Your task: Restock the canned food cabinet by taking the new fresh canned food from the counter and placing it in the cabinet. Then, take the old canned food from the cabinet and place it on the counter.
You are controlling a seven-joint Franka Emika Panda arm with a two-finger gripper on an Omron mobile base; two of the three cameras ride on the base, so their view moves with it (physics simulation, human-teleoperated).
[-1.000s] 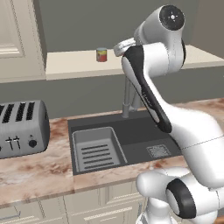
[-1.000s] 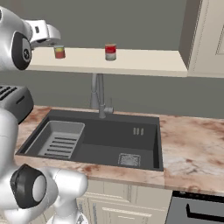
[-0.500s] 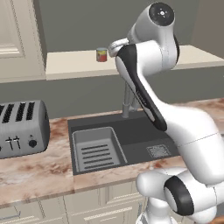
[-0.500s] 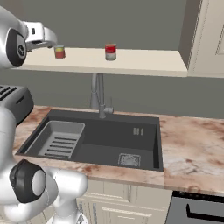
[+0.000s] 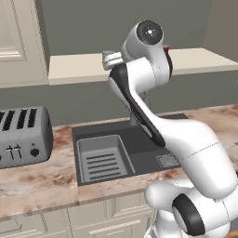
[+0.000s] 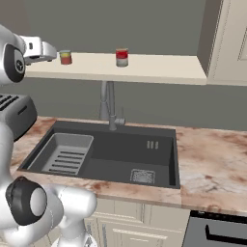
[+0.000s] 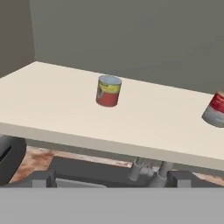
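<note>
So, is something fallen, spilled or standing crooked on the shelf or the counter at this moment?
Nothing stands out. Both cans stand upright and apart on the shelf: the yellow-labelled can and the red and white can. The toaster sits squarely on the counter.

Old can (image 7: 108, 91) upright on shelf (image 7: 57, 103), second can (image 7: 215, 110) upright too

New fresh canned food (image 7: 214, 109): cut by right edge of hand view, right of old canned food (image 7: 108, 91); in left base view mostly behind the arm, red sliver showing (image 5: 166, 49). Toaster (image 5: 22, 136) cut by left edge, left of sink (image 5: 121, 151). Can label print too small to read.
</note>
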